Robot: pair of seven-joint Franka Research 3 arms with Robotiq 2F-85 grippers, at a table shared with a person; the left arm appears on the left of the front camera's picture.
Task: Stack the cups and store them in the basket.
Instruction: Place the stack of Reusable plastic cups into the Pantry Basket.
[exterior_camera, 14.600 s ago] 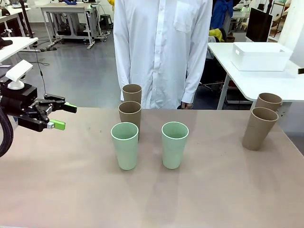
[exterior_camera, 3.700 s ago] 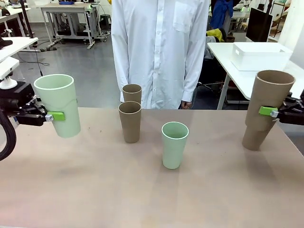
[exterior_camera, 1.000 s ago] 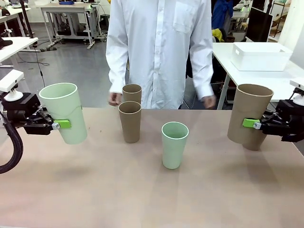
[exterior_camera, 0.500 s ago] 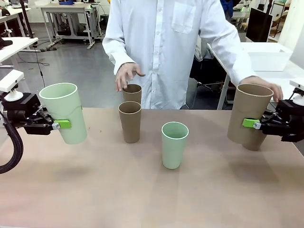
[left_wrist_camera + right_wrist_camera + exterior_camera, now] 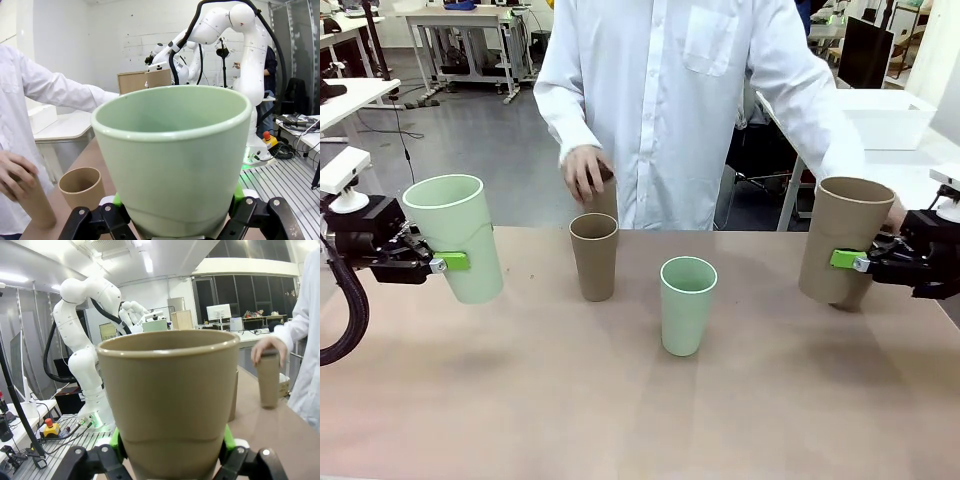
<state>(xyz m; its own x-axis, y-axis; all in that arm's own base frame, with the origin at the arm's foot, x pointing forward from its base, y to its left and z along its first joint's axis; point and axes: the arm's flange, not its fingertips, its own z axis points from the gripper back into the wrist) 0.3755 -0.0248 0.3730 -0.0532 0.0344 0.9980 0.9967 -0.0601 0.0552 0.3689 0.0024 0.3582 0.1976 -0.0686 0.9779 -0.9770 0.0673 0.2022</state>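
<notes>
The person's hand (image 5: 586, 172) is now grasping the far cup (image 5: 608, 203), joining the stacking, while the left gripper (image 5: 440, 263) is clamping 1 green cup (image 5: 455, 237) and the right gripper (image 5: 850, 260) 1 brown cup (image 5: 840, 240).

My front camera sits on my side of the counter (image 5: 640, 420), well back from the far brown cup (image 5: 609, 204) under the person's hand (image 5: 586, 170), and faces across it to the person (image 5: 660, 100). My left wrist camera looks along my left gripper (image 5: 172, 222), pressed close behind its mint cup (image 5: 172, 160), past that brown cup to my right arm (image 5: 250, 55). My right wrist camera, equally close behind the tan cup (image 5: 170, 405) in my right gripper (image 5: 170, 465), faces back past the same brown cup toward my left arm (image 5: 75, 315). All three views share that cup and hand.
</notes>
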